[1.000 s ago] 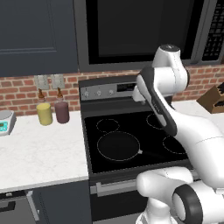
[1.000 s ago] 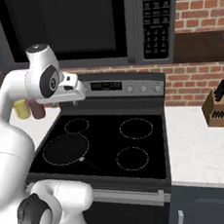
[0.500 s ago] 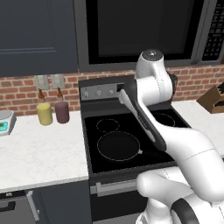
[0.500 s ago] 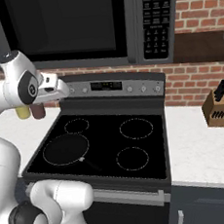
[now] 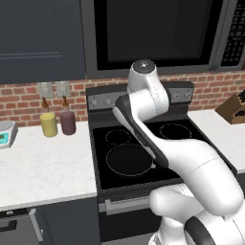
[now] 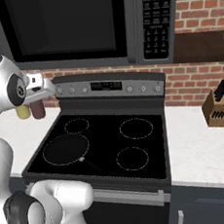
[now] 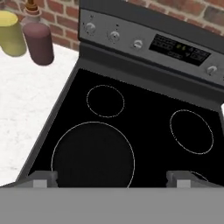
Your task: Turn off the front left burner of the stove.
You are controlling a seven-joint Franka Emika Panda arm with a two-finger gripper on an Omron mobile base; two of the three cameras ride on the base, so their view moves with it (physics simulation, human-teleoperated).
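Now my end effector [image 7: 111, 177] hangs wide open and empty over the front left burner [image 7: 92, 155]; the similar knobs [image 7: 114, 36] invite a wrong pick.

Front left burner [image 7: 92, 156] below jaws; knobs [image 7: 113, 36] on stove [image 7: 144, 105] panel beyond.

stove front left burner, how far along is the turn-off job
Done: not verifiable; the front left burner on the black glass-top stove is covered by a black frying pan, no glow. In hand: nothing; the open two-finger gripper hangs above that burner, off the small round grey knobs. Left: confirming which knob was turned, if any.
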